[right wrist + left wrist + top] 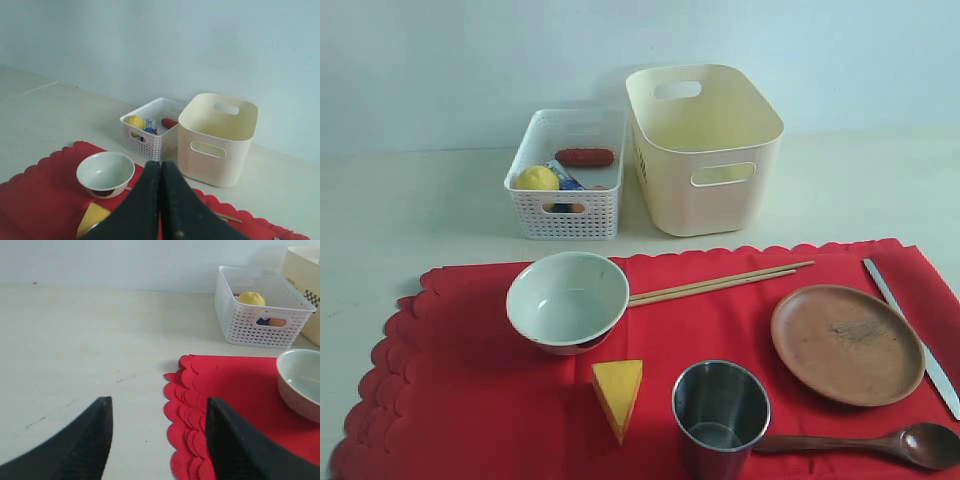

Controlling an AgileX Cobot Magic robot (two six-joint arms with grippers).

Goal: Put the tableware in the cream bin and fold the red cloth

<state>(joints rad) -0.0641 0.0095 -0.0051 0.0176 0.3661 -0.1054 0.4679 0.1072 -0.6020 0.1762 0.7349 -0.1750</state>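
Red, bright red: the red cloth (470, 400) with its scalloped border lies spread flat along the near edge of the table (420, 210), and every piece of tableware sits on it. The pale green-white bowl (567, 300) is upright, and the wooden chopsticks (720, 283) lie side by side just next to its rim. The brown round plate (847, 343) lies flat near the cloth's other end, with the long silver knife (910, 335) alongside it. The steel cup (720, 415) stands at the near edge, the dark wooden spoon (880, 443) beside it. A yellow cheese wedge (618, 395) sits between bowl and cup. The cream bin (720, 195), tall and smooth, stands off the cloth toward the far edge, just beside the white basket (565, 215). The left claw (159, 405) is released, jaws apart over bare table by the scallops; the right claw (160, 165) is clenched on nothing
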